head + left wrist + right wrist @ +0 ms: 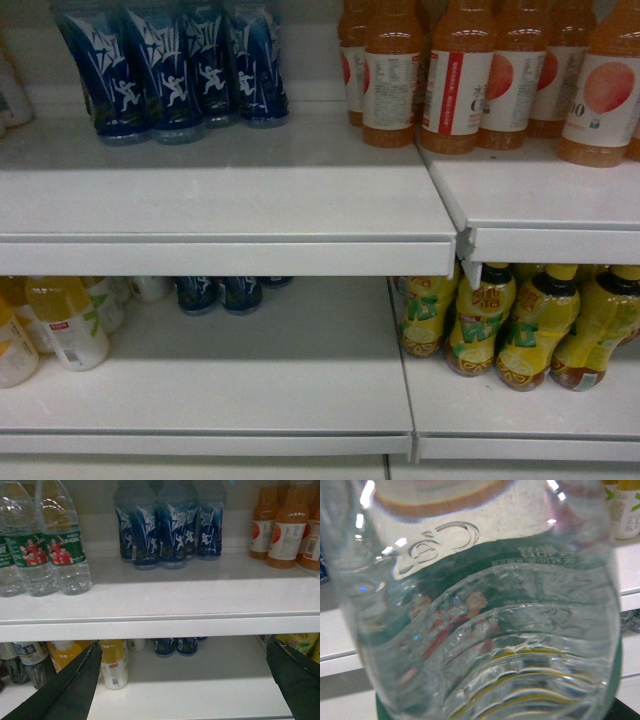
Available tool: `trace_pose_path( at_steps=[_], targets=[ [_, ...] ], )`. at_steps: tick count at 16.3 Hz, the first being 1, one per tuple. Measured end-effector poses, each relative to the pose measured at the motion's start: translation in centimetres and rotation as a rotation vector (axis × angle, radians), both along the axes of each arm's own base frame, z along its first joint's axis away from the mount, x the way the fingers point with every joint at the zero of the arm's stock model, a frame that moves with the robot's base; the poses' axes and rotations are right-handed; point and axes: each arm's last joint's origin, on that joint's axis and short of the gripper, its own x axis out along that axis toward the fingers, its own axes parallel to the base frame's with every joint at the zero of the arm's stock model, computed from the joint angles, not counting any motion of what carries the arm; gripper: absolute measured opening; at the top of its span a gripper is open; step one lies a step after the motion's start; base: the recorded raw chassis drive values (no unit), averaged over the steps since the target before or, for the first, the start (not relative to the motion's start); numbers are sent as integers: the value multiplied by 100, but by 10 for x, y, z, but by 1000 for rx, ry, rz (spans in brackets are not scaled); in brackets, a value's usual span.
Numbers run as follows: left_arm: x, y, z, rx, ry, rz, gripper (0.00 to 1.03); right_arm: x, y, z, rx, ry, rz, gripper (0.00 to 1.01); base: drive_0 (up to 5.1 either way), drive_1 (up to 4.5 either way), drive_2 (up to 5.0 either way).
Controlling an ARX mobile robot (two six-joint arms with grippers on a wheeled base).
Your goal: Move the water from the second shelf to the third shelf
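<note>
A clear ribbed water bottle [480, 630] with a green label and red-shirted figures fills the right wrist view, tilted and pressed close to the camera. My right gripper [490, 705] is shut on it; only a dark sliver of a finger [626, 712] shows at the bottom right. More water bottles [62, 550] stand at the left of the upper shelf [165, 600] in the left wrist view. My left gripper [183, 644] hangs open in front of the lower shelf [200, 690], nothing between its fingers. Neither gripper appears in the head view.
Blue bottles [170, 75] and orange drinks [470, 80] stand on the upper shelf [230, 190]. Below, pale yellow bottles [70, 320] sit left, small blue ones [220, 293] at the back, and yellow tea bottles [520, 320] right. The shelf lip [230, 255] juts forward.
</note>
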Motion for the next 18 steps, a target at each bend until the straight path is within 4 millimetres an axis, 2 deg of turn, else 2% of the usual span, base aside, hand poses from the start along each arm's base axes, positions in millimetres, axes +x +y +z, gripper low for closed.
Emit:
trace_pose_path(
  at_steps=[18],
  targets=[
    [0,0,0,0,-2,0,98,0,0,0,0,-2,0,43,-506,240,240]
  ],
)
